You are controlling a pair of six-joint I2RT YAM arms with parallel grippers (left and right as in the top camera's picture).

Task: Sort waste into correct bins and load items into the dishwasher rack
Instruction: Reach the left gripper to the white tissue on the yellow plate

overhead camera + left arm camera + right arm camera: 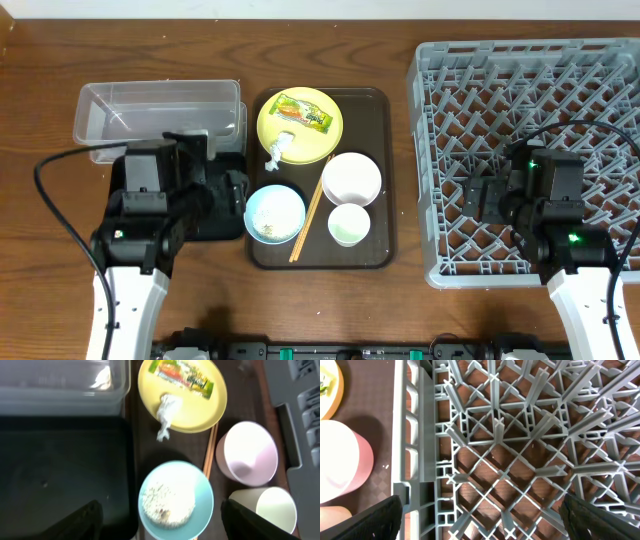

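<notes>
While the left pincer and right pincer are hanging spread and empty, sorting is barely beginning: wrapper and paper scrap are lying on the plate, rice is sitting in the blue bowl, and the rack is holding nothing.

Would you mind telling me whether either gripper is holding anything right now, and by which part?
Nothing is held. The left gripper is open near the pale blue bowl, and the right gripper is open over the dishwasher rack.
</notes>
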